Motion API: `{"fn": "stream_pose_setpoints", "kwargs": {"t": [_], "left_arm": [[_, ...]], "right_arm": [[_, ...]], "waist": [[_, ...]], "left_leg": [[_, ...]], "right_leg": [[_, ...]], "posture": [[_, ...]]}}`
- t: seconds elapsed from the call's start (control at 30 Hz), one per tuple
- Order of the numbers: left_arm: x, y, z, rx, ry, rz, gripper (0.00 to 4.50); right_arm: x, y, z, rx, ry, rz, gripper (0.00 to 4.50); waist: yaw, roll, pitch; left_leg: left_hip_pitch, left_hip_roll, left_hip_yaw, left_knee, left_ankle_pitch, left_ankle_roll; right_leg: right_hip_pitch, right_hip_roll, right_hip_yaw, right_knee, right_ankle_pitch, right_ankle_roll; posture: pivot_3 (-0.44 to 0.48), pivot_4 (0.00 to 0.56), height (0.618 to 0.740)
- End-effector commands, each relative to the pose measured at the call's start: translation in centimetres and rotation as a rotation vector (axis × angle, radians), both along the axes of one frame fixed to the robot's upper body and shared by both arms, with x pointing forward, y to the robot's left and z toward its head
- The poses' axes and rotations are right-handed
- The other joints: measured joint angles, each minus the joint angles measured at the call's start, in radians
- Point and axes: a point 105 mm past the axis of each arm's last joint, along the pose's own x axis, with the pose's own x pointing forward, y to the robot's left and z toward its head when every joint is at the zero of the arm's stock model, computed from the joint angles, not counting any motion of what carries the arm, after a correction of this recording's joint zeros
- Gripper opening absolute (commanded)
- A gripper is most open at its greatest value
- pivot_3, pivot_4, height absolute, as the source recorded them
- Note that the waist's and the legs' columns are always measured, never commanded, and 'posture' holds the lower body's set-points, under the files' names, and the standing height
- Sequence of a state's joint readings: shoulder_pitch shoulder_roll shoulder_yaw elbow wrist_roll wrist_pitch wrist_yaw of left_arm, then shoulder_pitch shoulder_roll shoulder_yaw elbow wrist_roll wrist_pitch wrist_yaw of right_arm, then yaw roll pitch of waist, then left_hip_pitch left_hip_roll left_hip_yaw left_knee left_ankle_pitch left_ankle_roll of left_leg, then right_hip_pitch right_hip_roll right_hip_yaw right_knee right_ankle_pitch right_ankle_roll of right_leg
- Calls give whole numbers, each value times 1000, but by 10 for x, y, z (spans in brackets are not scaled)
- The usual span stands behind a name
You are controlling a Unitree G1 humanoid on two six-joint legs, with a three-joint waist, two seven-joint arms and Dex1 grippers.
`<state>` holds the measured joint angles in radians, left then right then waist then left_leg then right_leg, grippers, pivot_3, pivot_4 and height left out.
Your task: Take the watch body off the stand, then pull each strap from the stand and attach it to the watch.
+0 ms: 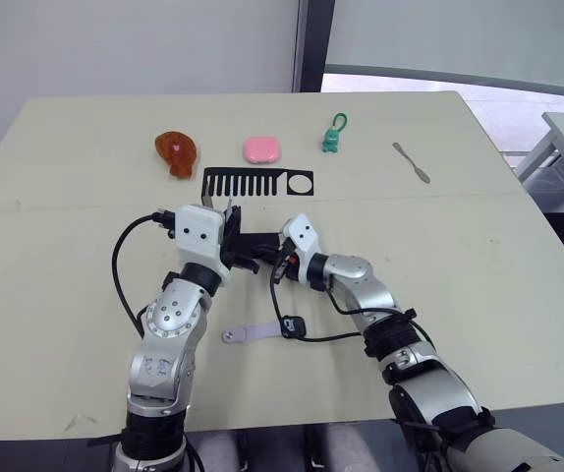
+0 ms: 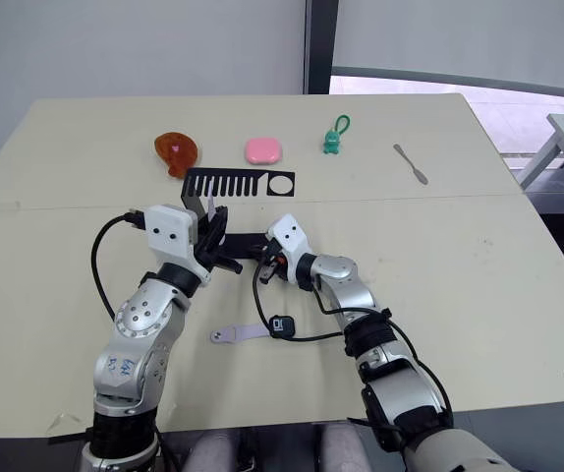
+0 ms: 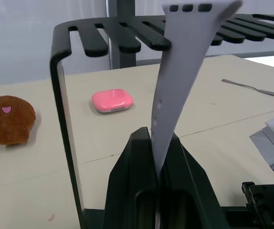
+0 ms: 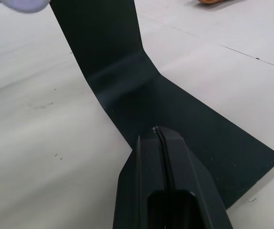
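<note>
Both arms reach inward over the tabletop [image 1: 518, 295] to the stand [image 1: 257, 183]. The left claw [image 3: 157, 157] pinches a strap [image 3: 184, 71] hanging from the comb bar. The right claw [image 4: 158, 136], fingers together, presses the stand's base. The watch body [image 1: 293, 325] with the other strap [image 1: 248, 333] lies nearer.

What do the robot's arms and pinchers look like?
Both arms are shiny silver metal with black joints and looping black cables. Each wrist carries a white boxy block. The left gripper and right gripper have smooth black wedge-shaped fingers.
</note>
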<state>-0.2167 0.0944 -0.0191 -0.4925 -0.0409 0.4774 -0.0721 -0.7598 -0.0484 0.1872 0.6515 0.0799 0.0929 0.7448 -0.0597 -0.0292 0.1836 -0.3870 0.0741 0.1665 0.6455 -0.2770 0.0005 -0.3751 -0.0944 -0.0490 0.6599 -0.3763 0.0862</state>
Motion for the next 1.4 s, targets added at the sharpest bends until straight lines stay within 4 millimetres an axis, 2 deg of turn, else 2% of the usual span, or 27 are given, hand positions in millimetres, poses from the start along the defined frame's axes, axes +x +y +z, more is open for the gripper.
{"fn": "stream_pose_setpoints", "kwargs": {"t": [0.03, 0.23, 0.4, 0.63, 0.7, 0.83, 0.93, 1.07, 1.23, 1.4], "left_arm": [[-6, 3, 7, 7, -55, -1, 33], [-11, 3, 10, 21, -87, -28, 33], [-23, 3, 10, 46, -103, -124, 33], [-48, 15, 7, 76, -87, -306, 33], [-63, 28, 1, 99, -39, -378, 33], [-81, 49, -5, 87, 28, -423, 33], [-92, 57, -5, 96, 59, -469, 33], [-96, 76, 1, 103, 70, -449, 33], [-99, 91, 5, 102, 95, -462, 33], [-102, 109, 7, 122, 127, -462, 33]], "right_arm": [[-6, -8, -44, -80, 158, -49, 0], [-6, -8, -44, -78, 160, -51, 0], [-5, -7, -39, -63, 141, -42, 0], [-2, -11, -4, 38, 39, 9, 0], [-4, -20, 13, 54, -43, 22, 0], [-17, -47, 23, 67, -54, 59, 0], [-29, -69, 32, 84, -54, 65, 0], [-43, -93, 47, 96, -80, 103, 0], [-41, -124, 66, 93, -127, 45, 0], [-52, -172, 69, 51, -138, -47, 0]], "waist": [[1, 0, 0], [4, 0, 0], [3, 0, 0], [3, 1, 0], [3, 1, 1], [7, 3, 2], [6, 3, 2], [2, 3, 2], [3, 3, 2], [8, 4, 3]], "left_leg": [[0, 0, 0, 0, 0, 0], [0, 0, 0, 0, 0, 0], [0, 0, 0, 0, 0, 0], [-1, 0, 0, -1, -1, 0], [-2, 0, -1, -1, -1, 0], [-4, 0, -1, -4, -2, 0], [-5, -1, -2, -5, -2, 1], [-4, -2, -2, -10, -2, 0], [-2, -1, -2, -14, 0, -1], [-4, -2, -2, -14, -1, 1]], "right_leg": [[0, 0, 0, 0, 0, 0], [0, 0, 0, -1, 0, 0], [0, 0, 0, -1, 0, 0], [0, 0, 0, -2, 0, 0], [-1, -1, -1, -3, 0, 0], [-2, -1, -1, -6, 0, 0], [-2, -2, -2, -9, 0, 0], [-2, -2, -2, -11, 0, 0], [-2, -1, -2, -12, 0, -1], [-1, -2, -2, -16, 0, -1]], "posture": [[0, 150, 740], [0, 150, 740], [0, 150, 740], [0, 150, 740], [0, 150, 740], [0, 150, 740], [0, 150, 740], [0, 150, 740], [0, 150, 740], [0, 150, 740]]}}
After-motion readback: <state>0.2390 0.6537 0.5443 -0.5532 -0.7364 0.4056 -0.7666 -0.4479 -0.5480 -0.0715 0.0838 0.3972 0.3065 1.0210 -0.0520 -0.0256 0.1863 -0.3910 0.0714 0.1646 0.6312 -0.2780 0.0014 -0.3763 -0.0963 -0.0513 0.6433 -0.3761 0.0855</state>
